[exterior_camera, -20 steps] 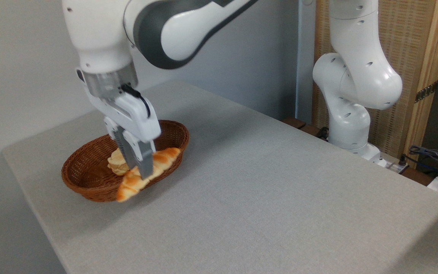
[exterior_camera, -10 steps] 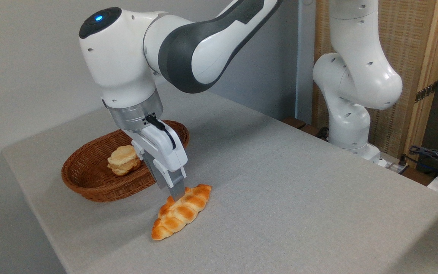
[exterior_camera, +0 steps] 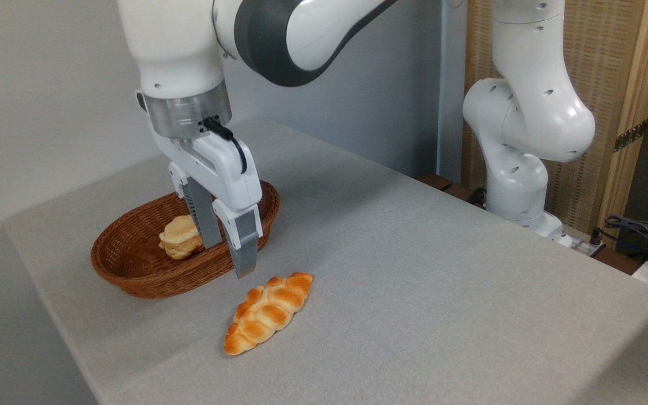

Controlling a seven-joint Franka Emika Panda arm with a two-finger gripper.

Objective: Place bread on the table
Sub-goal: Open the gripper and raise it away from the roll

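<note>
On the tabletop (exterior_camera: 414, 270), just in front of the basket, I see the bread (exterior_camera: 269, 313) lying flat on the grey surface. It's the long braided loaf, golden-orange, set diagonally: one tapered end points toward the near edge at lower left, the other toward upper right. It touches nothing but the tabletop.

The pincer (exterior_camera: 227, 260) hangs above and slightly left of the loaf's far end, clear of it, with visible air between the fingertips and the crust. The fingers (exterior_camera: 243, 247) point down and are spread apart with nothing between them. The nearer finger reads lower in the picture; the farther one overlaps the basket from my camera angle. I can't tell whether it's actually over the basket or just in front of it.

The basket (exterior_camera: 133, 275) is brown oval wicker, sitting toward the left rear of the tabletop, close beside the loaf but not touching it. Inside I see a small pale round bun (exterior_camera: 176, 238), partly hidden behind the farther finger.

The arm (exterior_camera: 301, 34) comes in from the top of the picture, and its base column (exterior_camera: 521, 140) stands past the tabletop's right rear edge. Some cables (exterior_camera: 639, 230) lie at far right, off the tabletop.
</note>
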